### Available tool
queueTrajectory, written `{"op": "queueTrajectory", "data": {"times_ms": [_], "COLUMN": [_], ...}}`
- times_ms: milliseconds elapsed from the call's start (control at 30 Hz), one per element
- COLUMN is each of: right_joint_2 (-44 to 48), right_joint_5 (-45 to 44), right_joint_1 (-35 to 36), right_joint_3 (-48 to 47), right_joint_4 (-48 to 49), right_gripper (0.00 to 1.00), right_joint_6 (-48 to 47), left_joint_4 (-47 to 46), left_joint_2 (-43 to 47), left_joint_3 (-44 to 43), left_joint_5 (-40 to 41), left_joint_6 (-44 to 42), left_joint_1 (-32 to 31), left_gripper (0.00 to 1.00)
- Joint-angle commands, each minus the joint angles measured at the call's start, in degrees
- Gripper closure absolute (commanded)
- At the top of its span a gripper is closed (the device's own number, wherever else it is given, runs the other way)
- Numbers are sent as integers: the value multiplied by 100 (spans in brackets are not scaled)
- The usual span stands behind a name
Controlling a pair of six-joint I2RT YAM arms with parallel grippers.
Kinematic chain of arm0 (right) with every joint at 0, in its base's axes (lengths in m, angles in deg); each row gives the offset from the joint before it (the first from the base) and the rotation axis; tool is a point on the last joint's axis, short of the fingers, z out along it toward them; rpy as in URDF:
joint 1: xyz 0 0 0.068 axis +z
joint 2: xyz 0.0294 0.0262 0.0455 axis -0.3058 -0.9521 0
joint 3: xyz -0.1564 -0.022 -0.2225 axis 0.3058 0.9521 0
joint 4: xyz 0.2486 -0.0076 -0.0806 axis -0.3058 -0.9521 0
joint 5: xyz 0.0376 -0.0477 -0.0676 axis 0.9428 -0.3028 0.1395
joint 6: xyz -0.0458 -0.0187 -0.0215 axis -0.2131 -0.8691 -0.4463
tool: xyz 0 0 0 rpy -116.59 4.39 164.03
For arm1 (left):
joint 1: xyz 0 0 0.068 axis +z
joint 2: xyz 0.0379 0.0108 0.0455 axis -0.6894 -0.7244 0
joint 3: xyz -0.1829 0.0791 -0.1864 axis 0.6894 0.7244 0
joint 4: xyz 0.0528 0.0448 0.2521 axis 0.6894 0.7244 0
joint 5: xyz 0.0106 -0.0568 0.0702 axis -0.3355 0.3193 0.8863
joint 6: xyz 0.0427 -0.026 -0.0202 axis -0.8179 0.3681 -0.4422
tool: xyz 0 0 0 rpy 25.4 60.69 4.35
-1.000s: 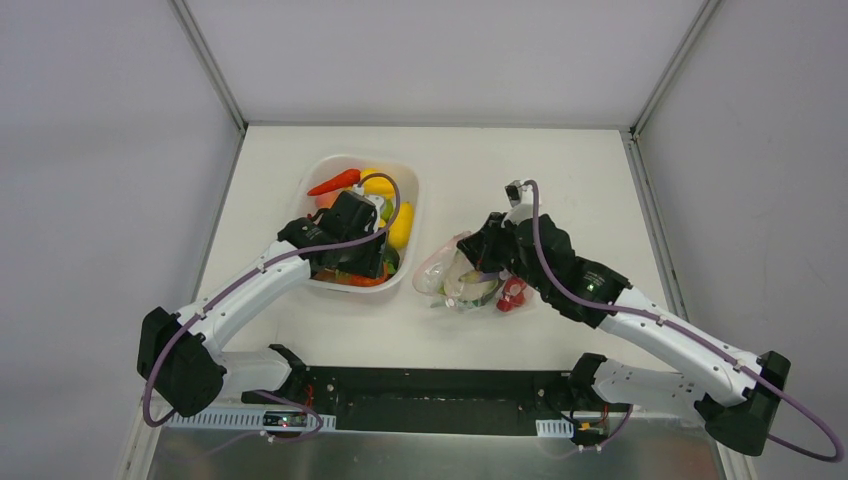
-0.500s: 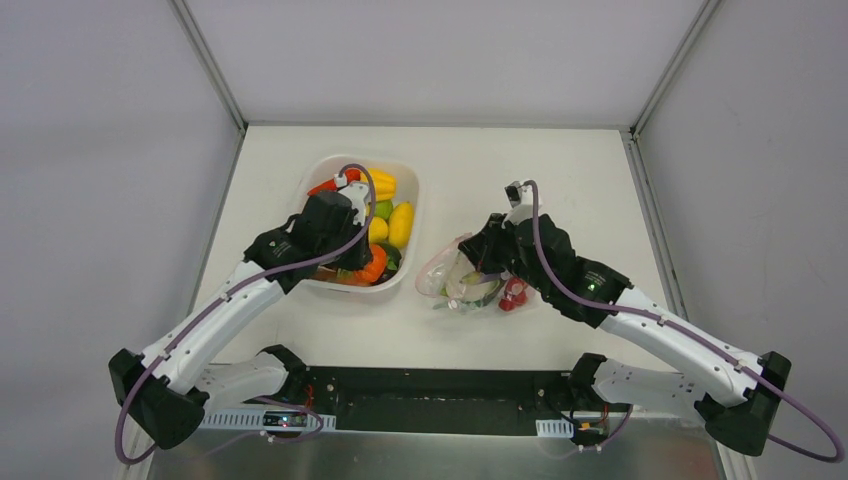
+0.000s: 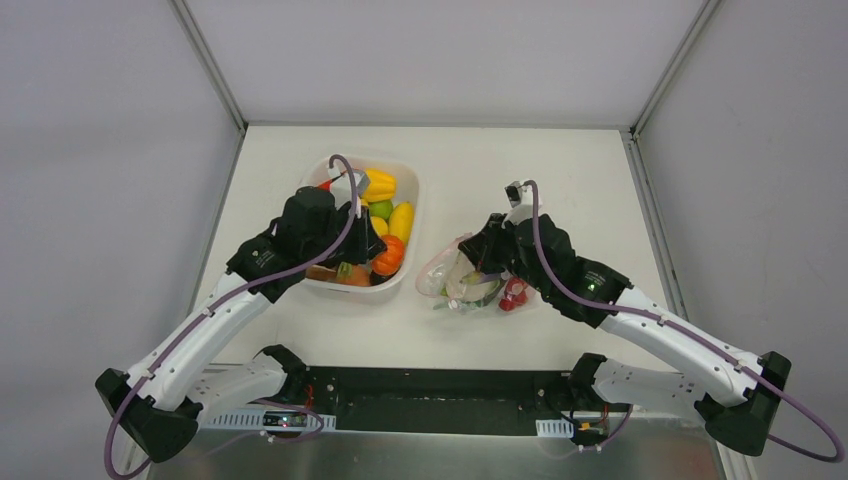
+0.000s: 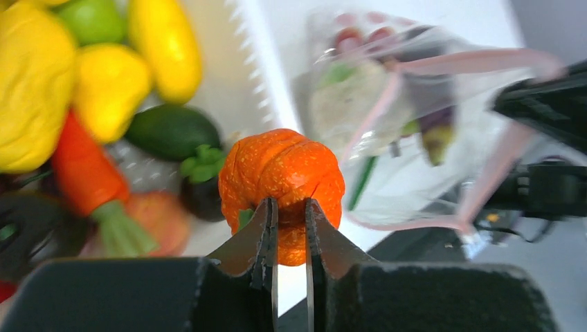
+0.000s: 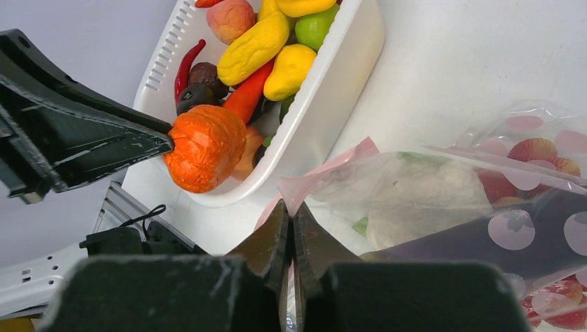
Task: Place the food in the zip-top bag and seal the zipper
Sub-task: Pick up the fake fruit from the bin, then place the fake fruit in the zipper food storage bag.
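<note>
Pumpkin (image 4: 280,176), orange and ribbed, sits clamped at the tips of the left gripper (image 4: 289,207). The two fingers (image 4: 266,232) close on its near side, leaving only a thin gap between them. Below and behind this gripper lies the white tub (image 4: 257,66) with more food in it. A carrot (image 4: 83,173) and a dark green vegetable (image 4: 169,128) lie nearest the fingers, with yellow pieces (image 4: 111,83) and a green fruit (image 4: 93,17) further off. From above, the pumpkin hangs over the tub corner closest to the bag (image 3: 462,282).

Ahead of the left gripper, past the tub wall, the bag lies on the table. Its mouth is turned toward the pumpkin and gapes open, and the pink zipper (image 4: 477,61) loops round the opening.

The right gripper (image 5: 291,211) has its fingers pressed together on the bag's mouth edge, pinching the lip where a pink corner of the zipper stands up. Just beyond its tips, through the clear plastic, lie a pale white piece (image 5: 408,200), a dark purple one (image 5: 484,238) and strawberries (image 5: 533,149). The pumpkin is up and to the left of these tips, apart from the bag, with the tub rim between them.
</note>
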Motion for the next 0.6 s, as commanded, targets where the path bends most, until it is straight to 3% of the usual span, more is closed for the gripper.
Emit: {"op": "queueTrajectory", "data": {"times_ms": [0,133,333,567], "right_joint_2": [121,110,130,242], "right_joint_5": [-109,-112,-121,-433], "right_joint_1": [-31,-34,-35,-38], "right_joint_3": [-245,-254,-256,-215], "right_joint_4": [106,127,139,191], "right_gripper": [97,97,96,96], "right_joint_6": [-24,-20,-41,6], "left_joint_4": [-1434,-2732,-3537,-3166], "left_joint_2": [173,13,-609,-1026], "left_joint_3": [86,366,430,410], "left_joint_5": [-1210,-1642,-1795,-1892], "left_joint_6": [786,1368,1720,1568], "left_joint_1": [-27,-191,-582,-781], "left_gripper": [100,100,100,100]}}
